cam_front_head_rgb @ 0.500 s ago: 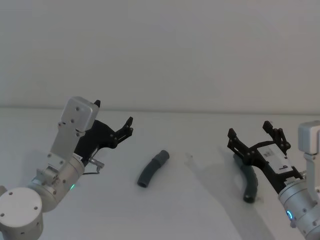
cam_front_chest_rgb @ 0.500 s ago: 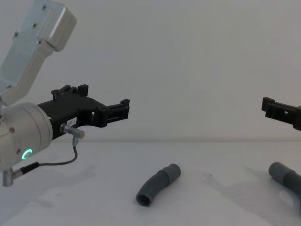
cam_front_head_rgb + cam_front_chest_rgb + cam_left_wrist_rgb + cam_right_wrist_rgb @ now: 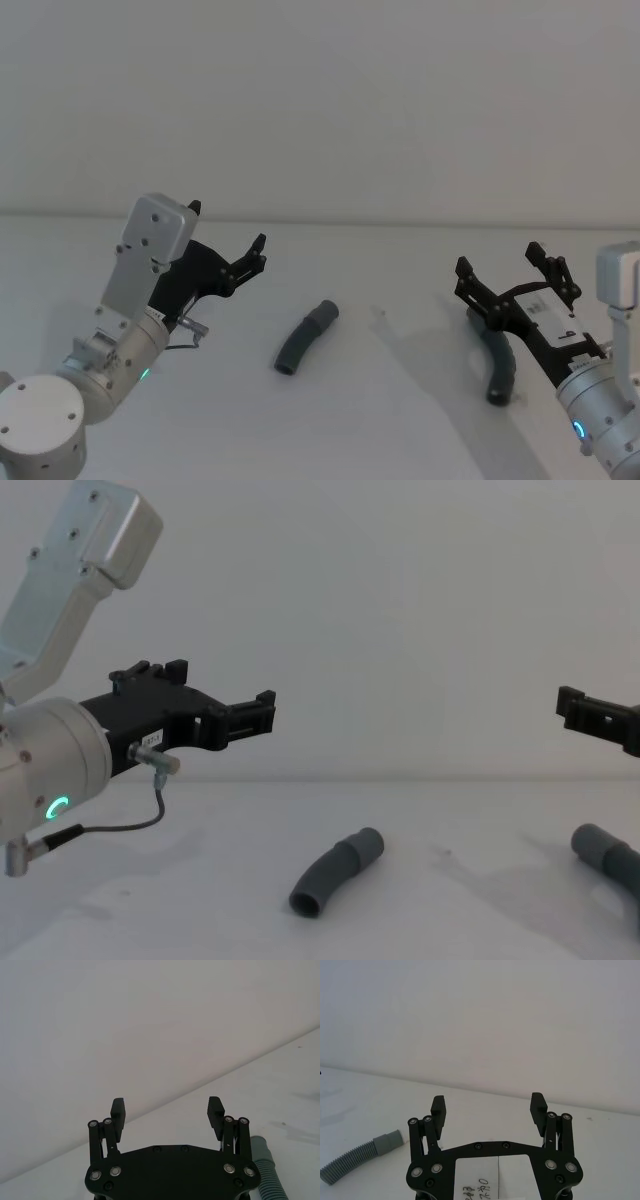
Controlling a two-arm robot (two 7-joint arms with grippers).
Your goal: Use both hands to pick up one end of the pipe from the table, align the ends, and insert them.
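Table (image 3: 400, 410): pipe (image 3: 303, 340) between left claw (image 3: 227, 225), right claw (image 3: 498, 256)

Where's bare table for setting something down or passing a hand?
Widest bare patch of table: between the centre hose piece and the right hose piece. Also the far strip behind both, along the wall. Crowded: right side, where the open right pincer hangs over its hose piece; left side, under the open left pincer.

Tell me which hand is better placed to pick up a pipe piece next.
Right. The open right hand hangs directly over the right pipe piece; the open left hand sits off to the side of the middle piece.
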